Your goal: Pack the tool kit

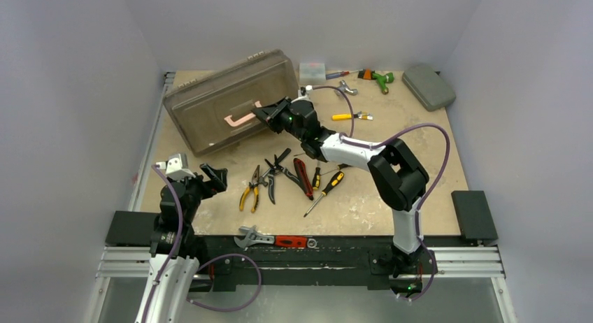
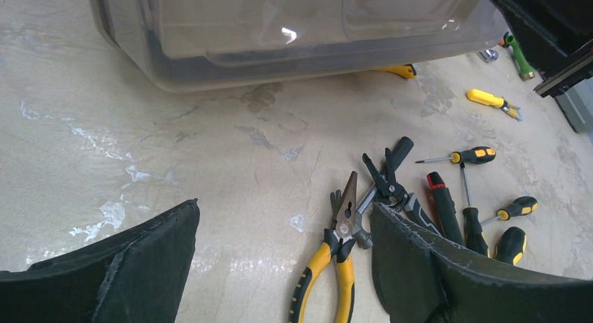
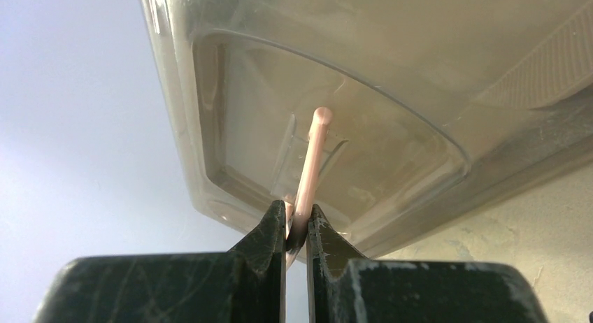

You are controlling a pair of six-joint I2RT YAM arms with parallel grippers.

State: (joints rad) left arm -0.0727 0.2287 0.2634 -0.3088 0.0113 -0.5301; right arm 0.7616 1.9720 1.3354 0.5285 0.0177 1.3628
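Right gripper (image 3: 297,221): clamped tight on the pink handle (image 3: 312,155), pinching the bar from both sides near its upper right end.
Toolbox (image 1: 222,99): it sits at the far left of the table (image 1: 419,197), smoky lid turned toward the overhead camera. It looks tipped up on its long edge, though that is hard to be sure of from above.
Edges: the box's left corner crowds the table's left rim and its far corner sits near the back wall, so it's tight there. Bare tan surface lies open between the box and the left gripper (image 2: 283,218).
Left gripper: spread wide, holding nothing, low over the table near the left front corner.
Loose tools: the yellow-handled pliers (image 2: 334,267) lie just beside its right-hand finger in the wrist view. Black cutters (image 2: 388,180), a red-and-black utility knife and screwdrivers (image 2: 470,155) fan out mid-table.
Hidden: a yellow piece (image 2: 400,70) pokes from under the box's near side, the rest covered. Both wrist views cut the box off.
Right arm: stretched long and low across the tools, wrist aimed left at the lid.
Left arm: tucked close to its base.
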